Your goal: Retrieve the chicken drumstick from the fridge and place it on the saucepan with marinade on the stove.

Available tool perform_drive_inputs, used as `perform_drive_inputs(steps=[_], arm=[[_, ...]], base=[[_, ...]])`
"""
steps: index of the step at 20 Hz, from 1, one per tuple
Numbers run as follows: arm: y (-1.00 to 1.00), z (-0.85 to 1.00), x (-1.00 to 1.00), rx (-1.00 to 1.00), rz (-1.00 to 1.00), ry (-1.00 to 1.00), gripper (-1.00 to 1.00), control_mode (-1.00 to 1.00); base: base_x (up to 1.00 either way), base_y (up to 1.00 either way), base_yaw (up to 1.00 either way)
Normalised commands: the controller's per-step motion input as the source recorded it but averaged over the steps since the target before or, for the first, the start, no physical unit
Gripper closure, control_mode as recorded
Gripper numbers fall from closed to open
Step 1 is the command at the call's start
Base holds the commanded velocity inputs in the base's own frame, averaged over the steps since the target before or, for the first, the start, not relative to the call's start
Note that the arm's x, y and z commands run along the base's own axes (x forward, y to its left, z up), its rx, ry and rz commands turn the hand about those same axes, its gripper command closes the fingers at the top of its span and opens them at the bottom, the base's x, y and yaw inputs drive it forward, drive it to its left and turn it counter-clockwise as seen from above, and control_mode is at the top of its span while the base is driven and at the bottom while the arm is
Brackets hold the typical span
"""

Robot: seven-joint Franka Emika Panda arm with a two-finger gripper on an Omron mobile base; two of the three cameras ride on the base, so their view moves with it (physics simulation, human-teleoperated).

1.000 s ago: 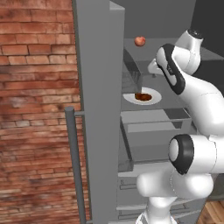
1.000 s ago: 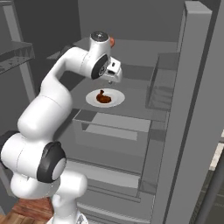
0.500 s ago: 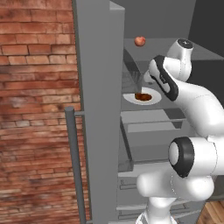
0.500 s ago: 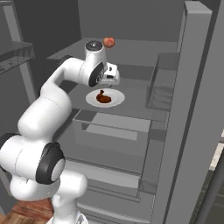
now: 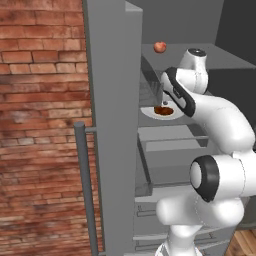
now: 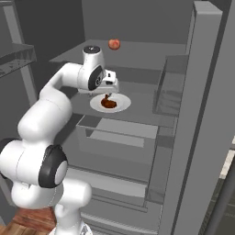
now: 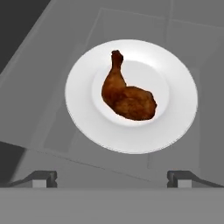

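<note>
Chicken drumstick (image 7: 127, 95): reddish-brown and glossy, lying in the middle of a round white plate (image 7: 179, 113); thick end toward the hand camera, narrow bone end pointing away.
Plate: flat on a grey inner shelf (image 6: 142, 104) of the fridge (image 6: 202, 114), toward the shelf's front edge.
Fingers (image 7: 113, 177): spread fully wide, holding nothing; both dark tips stand apart on the near side of the plate, above it and clear of the meat.
Arm: reaches into the open fridge, with the hand (image 6: 109, 82) hanging just over the plate.
Apple (image 6: 114, 44): small, red, on the upper shelf, near its back edge.
Fridge doors: swung open on both sides.
Brick wall (image 5: 40, 125): left of the fridge.
</note>
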Motion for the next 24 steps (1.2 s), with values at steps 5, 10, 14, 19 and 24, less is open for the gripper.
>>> perform_drive_inputs(steps=[5,10,14,19,24], arm=[[0.37,-0.21,0.07,-0.02,0.02,0.06,-1.00,-1.00],[0.03,-0.22,0.12,-0.07,0.04,0.00,-1.00,-1.00],[0.00,-0.26,0.10,-0.04,0.05,0.00,-1.00,-1.00],[0.00,-0.11,0.23,0.00,0.03,0.00,-1.00,-1.00],[0.00,-0.05,0.36,0.00,0.02,0.00,-1.00,-1.00]], base=[[0.00,0.00,0.00],[0.00,0.00,0.00],[0.00,0.00,0.00],[0.00,0.00,0.00],[0.00,0.00,0.00]])
